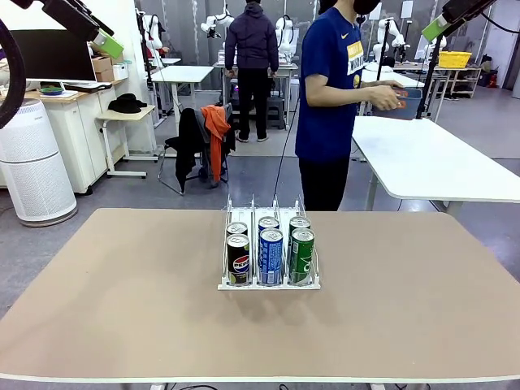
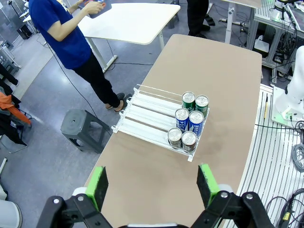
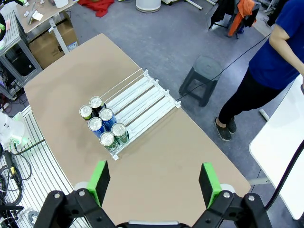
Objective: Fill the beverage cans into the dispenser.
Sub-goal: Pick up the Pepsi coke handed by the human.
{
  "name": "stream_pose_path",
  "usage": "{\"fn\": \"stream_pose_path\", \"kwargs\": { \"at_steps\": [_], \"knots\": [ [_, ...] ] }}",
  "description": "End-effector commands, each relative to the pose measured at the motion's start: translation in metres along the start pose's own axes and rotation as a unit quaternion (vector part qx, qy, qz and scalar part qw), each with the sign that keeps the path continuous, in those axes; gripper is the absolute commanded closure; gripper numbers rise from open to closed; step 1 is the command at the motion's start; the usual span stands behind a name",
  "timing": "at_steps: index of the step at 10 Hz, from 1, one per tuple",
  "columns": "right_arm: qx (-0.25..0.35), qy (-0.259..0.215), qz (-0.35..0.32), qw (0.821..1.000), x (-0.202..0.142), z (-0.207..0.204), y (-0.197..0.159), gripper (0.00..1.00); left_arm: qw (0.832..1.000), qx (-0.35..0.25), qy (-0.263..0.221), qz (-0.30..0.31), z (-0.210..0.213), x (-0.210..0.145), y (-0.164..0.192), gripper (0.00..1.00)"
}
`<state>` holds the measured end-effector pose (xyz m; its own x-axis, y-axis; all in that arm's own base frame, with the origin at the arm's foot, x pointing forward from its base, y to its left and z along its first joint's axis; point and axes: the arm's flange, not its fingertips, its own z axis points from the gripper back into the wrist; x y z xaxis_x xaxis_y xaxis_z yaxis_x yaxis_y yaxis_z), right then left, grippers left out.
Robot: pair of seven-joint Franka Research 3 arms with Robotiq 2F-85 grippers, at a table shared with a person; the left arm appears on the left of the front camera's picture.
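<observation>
Front view: six beverage cans [image 1: 270, 256] stand two per lane at the near end of the dispenser [image 1: 253, 208], at the middle of the table [image 1: 122, 292]. Wrist views: left gripper [image 2: 154, 183] and right gripper [image 3: 154, 183] hang high above, jaws wide, holding nothing.

Front view looks across the table [image 1: 122, 309] at the person [image 1: 329, 89]; both wrist views, seemingly high overhead, share the dispenser [image 2: 147, 114].
</observation>
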<state>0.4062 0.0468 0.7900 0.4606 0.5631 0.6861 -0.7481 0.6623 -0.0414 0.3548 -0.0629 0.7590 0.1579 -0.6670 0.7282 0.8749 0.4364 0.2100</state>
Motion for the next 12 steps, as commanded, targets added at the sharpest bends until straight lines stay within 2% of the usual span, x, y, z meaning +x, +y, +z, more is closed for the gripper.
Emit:
{"fn": "stream_pose_path", "kwargs": {
  "at_steps": [1,12],
  "knots": [
    [0.003,0.003,0.001,1.000,-0.0014,-0.0007,0.0012,0.00,1.000,0.002,0.003,-0.002,0.0006,-0.0009,-0.0004,0.00],
    [0.003,0.003,0.001,1.000,-0.0014,-0.0007,0.0012,0.00,1.000,0.002,0.003,-0.002,0.0006,-0.0009,-0.0004,0.00]
  ]
}}
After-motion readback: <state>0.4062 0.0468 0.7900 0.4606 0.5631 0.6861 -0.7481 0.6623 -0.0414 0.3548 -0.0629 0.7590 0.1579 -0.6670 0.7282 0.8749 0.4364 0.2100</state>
